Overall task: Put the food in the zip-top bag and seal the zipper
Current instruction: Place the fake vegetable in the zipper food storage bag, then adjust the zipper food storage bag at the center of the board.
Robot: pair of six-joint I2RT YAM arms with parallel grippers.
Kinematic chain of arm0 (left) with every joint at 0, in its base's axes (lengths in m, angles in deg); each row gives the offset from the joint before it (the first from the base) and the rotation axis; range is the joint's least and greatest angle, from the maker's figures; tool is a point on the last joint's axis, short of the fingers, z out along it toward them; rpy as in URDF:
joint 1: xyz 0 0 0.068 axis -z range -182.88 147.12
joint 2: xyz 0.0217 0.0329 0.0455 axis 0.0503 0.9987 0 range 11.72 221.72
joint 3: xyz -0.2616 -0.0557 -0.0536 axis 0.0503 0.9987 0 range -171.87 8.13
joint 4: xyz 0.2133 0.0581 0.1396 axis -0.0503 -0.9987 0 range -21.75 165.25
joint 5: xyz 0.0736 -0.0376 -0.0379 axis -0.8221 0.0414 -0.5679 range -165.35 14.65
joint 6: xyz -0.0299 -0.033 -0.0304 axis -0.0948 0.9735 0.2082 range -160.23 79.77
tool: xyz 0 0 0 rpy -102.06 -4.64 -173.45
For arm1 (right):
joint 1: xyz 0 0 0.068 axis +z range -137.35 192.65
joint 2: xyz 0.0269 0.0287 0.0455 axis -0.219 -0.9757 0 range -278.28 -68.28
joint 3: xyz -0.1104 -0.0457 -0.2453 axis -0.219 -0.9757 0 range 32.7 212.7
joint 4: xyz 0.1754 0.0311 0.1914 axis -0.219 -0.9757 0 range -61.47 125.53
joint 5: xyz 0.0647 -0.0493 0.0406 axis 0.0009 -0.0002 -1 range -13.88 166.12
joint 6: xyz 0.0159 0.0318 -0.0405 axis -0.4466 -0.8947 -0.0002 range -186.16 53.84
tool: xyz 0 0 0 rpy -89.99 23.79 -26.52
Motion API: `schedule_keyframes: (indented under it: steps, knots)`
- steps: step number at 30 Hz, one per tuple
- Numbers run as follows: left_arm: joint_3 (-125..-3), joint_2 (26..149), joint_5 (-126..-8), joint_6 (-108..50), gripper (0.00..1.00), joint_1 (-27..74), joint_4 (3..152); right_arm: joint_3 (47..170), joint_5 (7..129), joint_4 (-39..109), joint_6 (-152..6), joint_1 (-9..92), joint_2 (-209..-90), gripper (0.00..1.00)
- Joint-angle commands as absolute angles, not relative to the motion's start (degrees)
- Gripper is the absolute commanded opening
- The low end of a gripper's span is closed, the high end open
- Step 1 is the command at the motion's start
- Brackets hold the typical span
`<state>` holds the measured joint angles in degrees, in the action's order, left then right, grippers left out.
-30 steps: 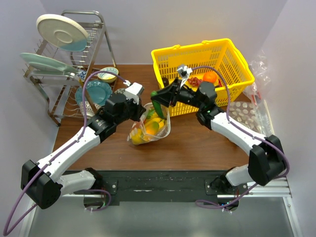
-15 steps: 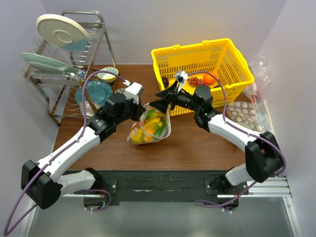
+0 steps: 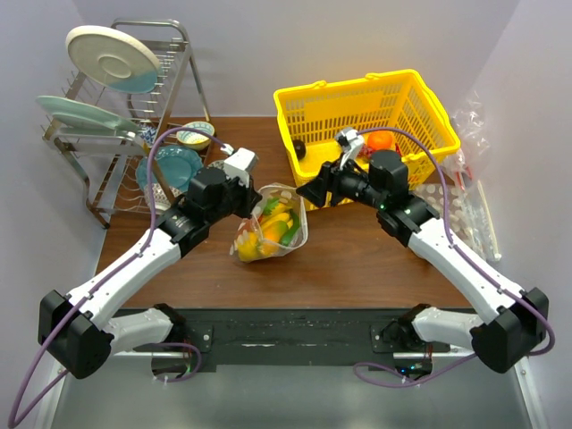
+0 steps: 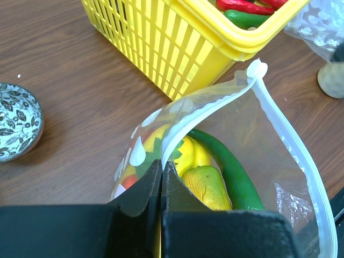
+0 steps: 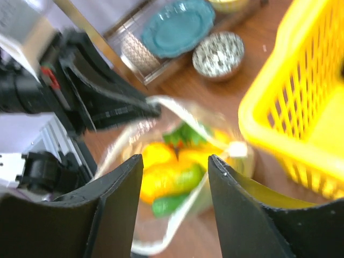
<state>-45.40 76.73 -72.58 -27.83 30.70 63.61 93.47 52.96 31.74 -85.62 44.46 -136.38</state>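
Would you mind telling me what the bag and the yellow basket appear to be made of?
The zip-top bag looks like thin, glossy clear plastic: the food shows through and it creases. The yellow basket seems rigid moulded plastic, with smooth, uniform lattice walls.

The top external view looks steeply down from behind the arm bases, taking in the whole counter. The left wrist view sits close over the zip-top bag, facing the yellow basket at upper frame. The blurred right wrist view faces both from the opposite side.
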Motion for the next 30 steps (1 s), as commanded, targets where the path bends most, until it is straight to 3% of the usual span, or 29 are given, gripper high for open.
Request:
schedule_keyframes:
  steps: [1, 7, 15, 18, 19, 21, 25, 30]
  knots:
    - [-45.4, 76.4, -72.5, -28.0, 0.00, 29.7, 65.7, 92.7, 57.1, 20.4, -86.6, 44.8, -133.3, 0.52]
    - [-45.4, 76.2, -72.4, -27.9, 0.00, 29.1, 65.9, 89.0, 54.4, 20.0, -88.4, 45.3, -134.0, 0.46]
    - [-45.3, 76.2, -72.0, -28.0, 0.00, 28.9, 66.1, 85.8, 49.0, 25.6, -90.9, 45.7, -137.3, 0.46]
    - [-45.3, 76.1, -72.0, -28.0, 0.00, 28.8, 66.0, 85.6, 47.3, 26.9, -91.6, 45.9, -138.8, 0.40]
    - [-45.3, 76.1, -71.9, -28.0, 0.00, 28.8, 66.1, 85.7, 47.0, 27.3, -91.6, 46.0, -139.2, 0.30]
    - [-45.4, 76.1, -71.7, -28.0, 0.00, 28.8, 66.1, 85.6, 45.6, 28.4, -92.0, 46.0, -139.2, 0.24]
    - [-45.3, 76.0, -71.0, -28.0, 0.00, 28.6, 66.3, 85.8, 43.6, 30.3, -93.0, 46.0, -138.8, 0.00]
    - [-45.4, 75.3, -68.3, -28.0, 0.00, 28.5, 66.4, 87.2, 43.4, 30.6, -94.2, 46.1, -137.4, 0.00]
